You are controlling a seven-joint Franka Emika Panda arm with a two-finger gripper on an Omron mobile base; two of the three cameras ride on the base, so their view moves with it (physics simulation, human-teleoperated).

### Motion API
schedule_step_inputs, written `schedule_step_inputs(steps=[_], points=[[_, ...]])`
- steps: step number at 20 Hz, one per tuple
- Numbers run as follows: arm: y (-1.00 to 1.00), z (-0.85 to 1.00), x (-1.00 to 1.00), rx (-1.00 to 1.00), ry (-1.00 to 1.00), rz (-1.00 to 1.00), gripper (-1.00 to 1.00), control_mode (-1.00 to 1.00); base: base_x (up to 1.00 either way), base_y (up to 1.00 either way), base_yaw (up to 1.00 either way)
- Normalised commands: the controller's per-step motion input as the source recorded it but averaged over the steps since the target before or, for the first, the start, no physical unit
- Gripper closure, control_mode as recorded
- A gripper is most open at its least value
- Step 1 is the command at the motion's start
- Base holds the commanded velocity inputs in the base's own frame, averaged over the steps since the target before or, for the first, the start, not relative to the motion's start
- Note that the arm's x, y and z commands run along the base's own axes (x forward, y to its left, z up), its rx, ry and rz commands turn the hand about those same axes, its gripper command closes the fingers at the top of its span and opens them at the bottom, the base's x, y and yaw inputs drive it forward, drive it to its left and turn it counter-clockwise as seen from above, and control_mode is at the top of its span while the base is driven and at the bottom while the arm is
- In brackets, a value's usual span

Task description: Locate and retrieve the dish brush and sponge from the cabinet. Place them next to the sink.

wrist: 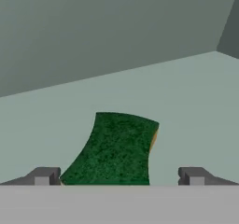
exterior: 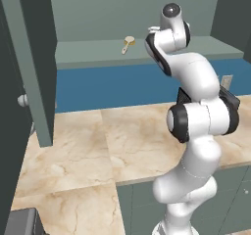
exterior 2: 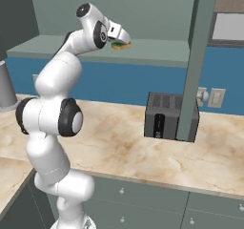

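The sponge, dark green side up with a yellow edge showing, lies on the pale shelf of the open cabinet. My gripper hangs just over it, open, with one fingertip on each side and a gap to the sponge on the right only. From the right base view the hand sits directly above the sponge. The dish brush, whitish handle and tan head, rests further along the same shelf. The sink is out of view.
The cabinet door with its round white knob swings out over the marble counter. A dark toaster stands under the door. A grey cylinder sits at the counter's left end.
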Motion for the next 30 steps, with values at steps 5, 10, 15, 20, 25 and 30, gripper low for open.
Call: schedule_step_inputs(steps=[5, 10, 15, 20, 25, 30], points=[[-0.07, -0.07, 0.2, 0.02, 0.0, 0.0, -1.0, -1.0, 0.0, 0.0, 0.0], [-0.01, -0.19, 0.07, 0.01, 0.0, 0.0, -1.0, -1.0, 0.0, 0.0, 0.0], [-0.03, -0.25, 0.17, 0.01, 0.0, 0.01, -1.0, -1.0, 0.0, 0.0, 0.0], [-0.06, -0.1, 0.22, 0.01, -0.03, 0.05, -1.0, -1.0, 0.0, 0.0, 0.0], [0.0, -0.1, 0.1, 0.02, -0.03, 0.04, 1.0, -1.0, 0.0, 0.0, 0.0], [0.0, -0.04, 0.0, 0.01, -0.04, 0.0, 1.0, -1.0, 0.0, 0.0, 0.0]])
